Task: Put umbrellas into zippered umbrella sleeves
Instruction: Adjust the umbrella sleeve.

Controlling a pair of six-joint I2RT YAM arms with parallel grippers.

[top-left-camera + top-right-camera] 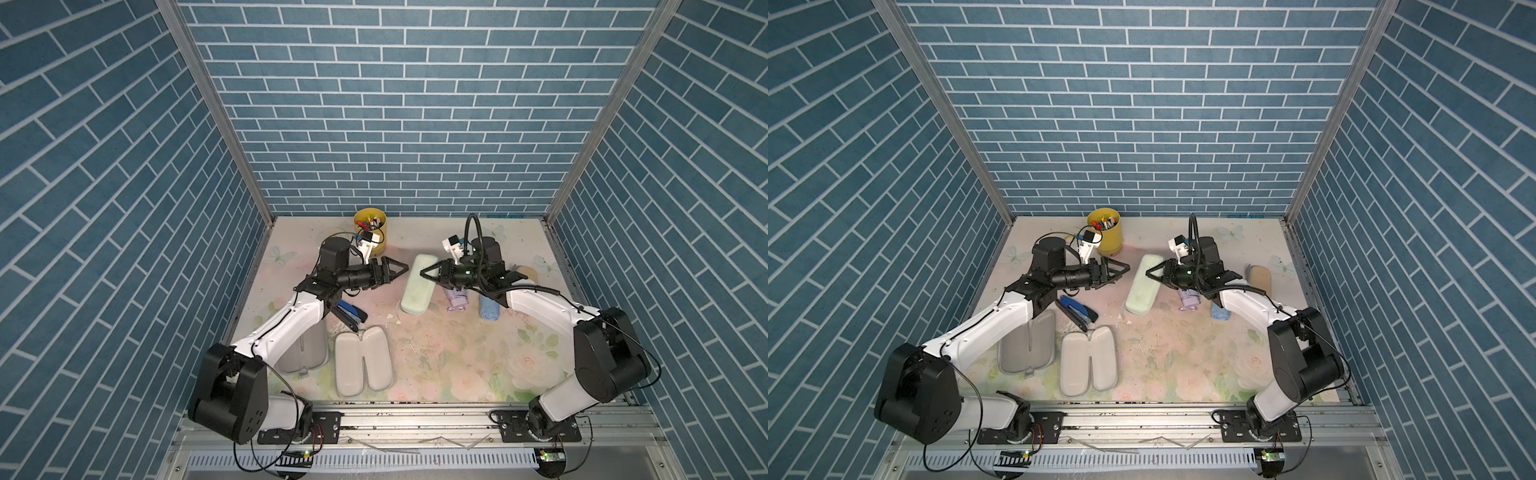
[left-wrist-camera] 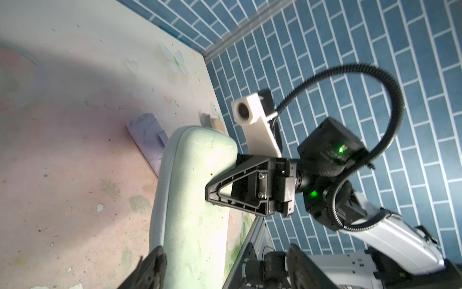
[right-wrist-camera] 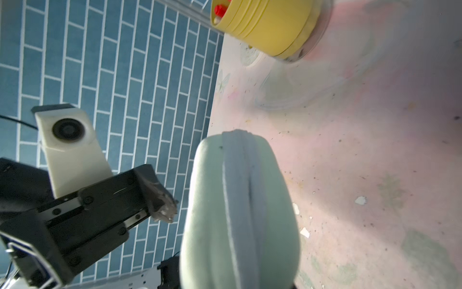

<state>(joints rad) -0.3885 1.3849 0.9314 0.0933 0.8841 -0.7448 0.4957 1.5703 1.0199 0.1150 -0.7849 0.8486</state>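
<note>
Mint sleeve [image 1: 419,286]: above the middle of the bench [image 1: 457,357], halves together, held up front to back, zip edge facing the right arm [image 1: 540,303].
Right fingers [image 2: 211,192]: narrow, clamped on the mint sleeve across the thickness of its far half; one finger lies over the broad face in the left wrist view.
Left fingers [image 3: 162,207]: spread wide, holding nothing, tips just beside the mint sleeve on its other side, a sliver of gap showing.
Lilac umbrella [image 1: 456,297]: on the bench just right of the mint sleeve, partly under the right arm.
Light blue umbrella [image 1: 489,309]: next along, beside the lilac one, half covered too.
Tan sleeve [image 1: 527,272]: far right, behind the right arm.
Open sleeve [image 1: 363,361]: front left, spread flat, grey inside up.
Second open sleeve [image 1: 1027,343]: beside it, partly under the left arm [image 1: 286,324].
Stapler [image 1: 1077,311]: dark blue, just behind the two open sleeves.
Yellow cup [image 1: 372,230]: back of the bench, pens [image 1: 370,220] inside.
</note>
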